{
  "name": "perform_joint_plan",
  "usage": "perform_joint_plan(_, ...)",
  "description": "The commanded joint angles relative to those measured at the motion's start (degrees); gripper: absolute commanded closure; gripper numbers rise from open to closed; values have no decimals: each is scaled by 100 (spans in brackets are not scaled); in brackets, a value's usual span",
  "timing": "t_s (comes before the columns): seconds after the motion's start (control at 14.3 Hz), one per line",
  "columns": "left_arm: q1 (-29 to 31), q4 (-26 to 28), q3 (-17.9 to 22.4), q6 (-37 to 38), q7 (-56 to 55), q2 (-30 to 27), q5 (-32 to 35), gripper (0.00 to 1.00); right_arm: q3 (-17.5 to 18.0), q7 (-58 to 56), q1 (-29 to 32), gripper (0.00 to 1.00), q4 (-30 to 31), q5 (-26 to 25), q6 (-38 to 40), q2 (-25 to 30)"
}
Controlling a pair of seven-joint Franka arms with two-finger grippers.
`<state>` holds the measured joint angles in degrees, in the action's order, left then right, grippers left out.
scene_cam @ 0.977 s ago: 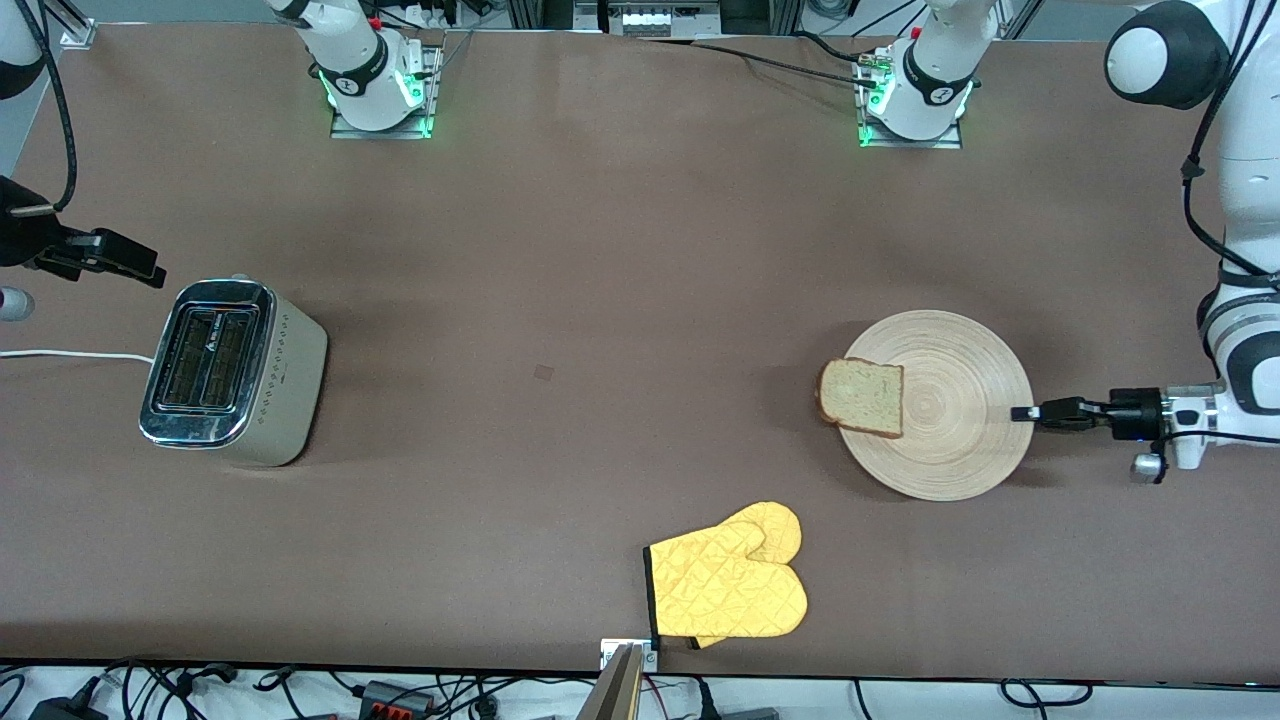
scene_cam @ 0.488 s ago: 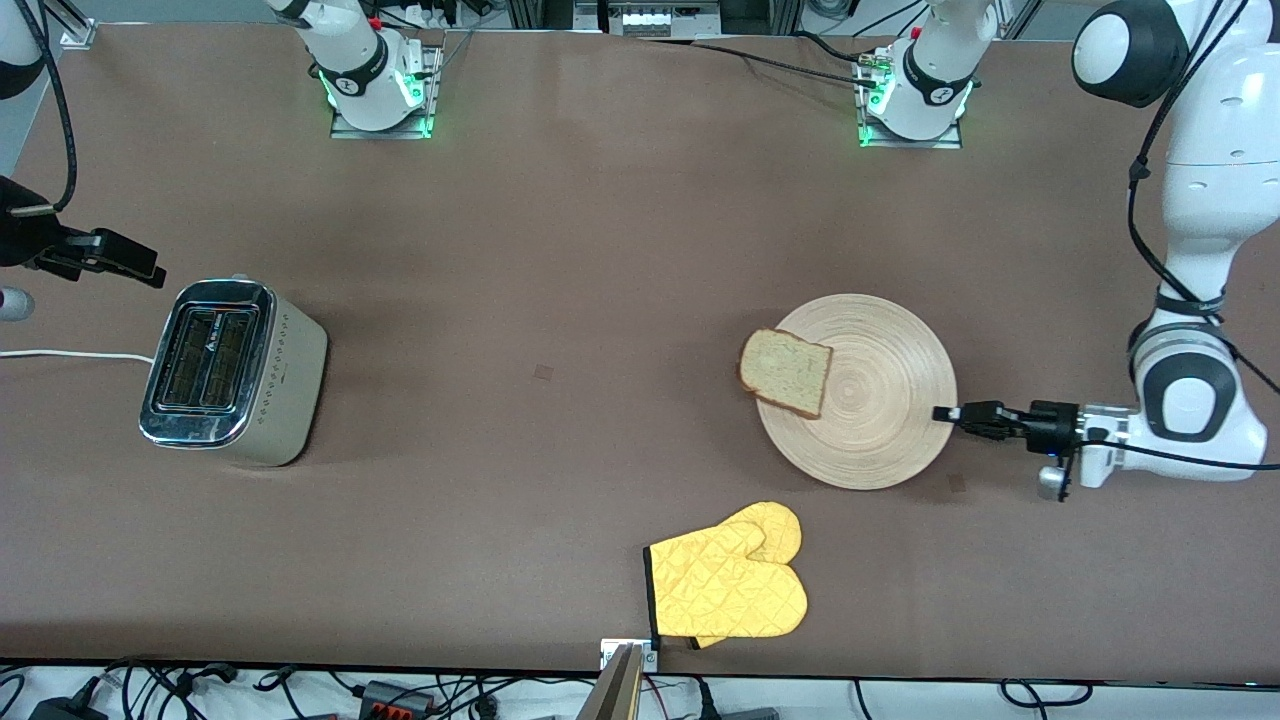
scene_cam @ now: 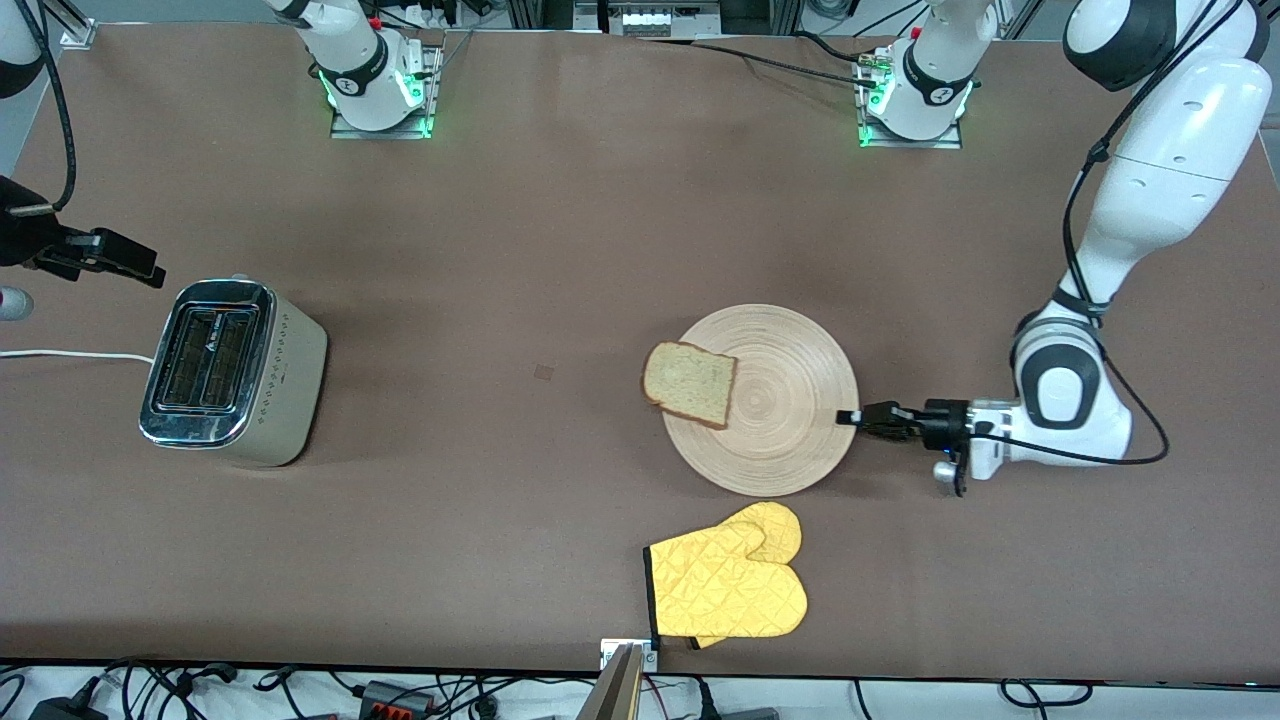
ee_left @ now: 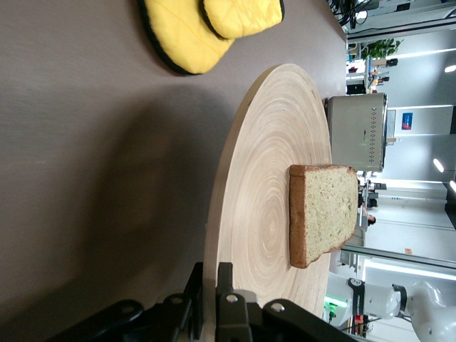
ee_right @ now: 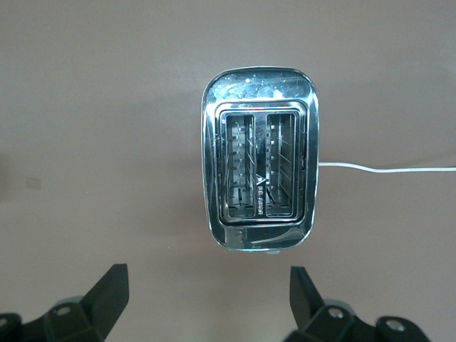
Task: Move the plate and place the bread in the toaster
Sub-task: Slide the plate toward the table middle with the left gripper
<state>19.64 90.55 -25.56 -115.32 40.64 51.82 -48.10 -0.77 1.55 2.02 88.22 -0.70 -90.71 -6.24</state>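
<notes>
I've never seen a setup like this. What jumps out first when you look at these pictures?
Probably the big round light-wood plate mid-table, carrying a brown speckled bread slice that overhangs its rim, with the left gripper shut on its edge. Next, the bright yellow quilted oven mitts just nearer the camera. Then the chrome-topped beige toaster at the right arm's end, where the right gripper hangs open above it.

toaster [ee_right: 260, 159] seen fr above, slots empty, right gripper [ee_right: 206, 299] fingers [ee_right: 107, 296] apart

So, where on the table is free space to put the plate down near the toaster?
The bare stretch between the toaster and the plate is free. It is tighter where the yellow mitts lie just nearer the camera than the plate, and at its rim, gripped by the left hand.
</notes>
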Motion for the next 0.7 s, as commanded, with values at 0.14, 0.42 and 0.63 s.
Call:
perform_joint_plan(0.14, -82, 675, -643, -913, 22, -243, -436, 99, 6, -41, -26, 0, -86, 53, 98, -26)
perform_joint_plan(0.42, -732, 736, -634, -1570, 93, -164, -885, 99, 6, -41, -35, 0, -68, 44, 98, -96)
perform_joint_plan(0.63, -1242, 737, -634, -2038, 312, -40, -1480, 99, 6, -32, -35, 0, -25, 44, 106, -123)
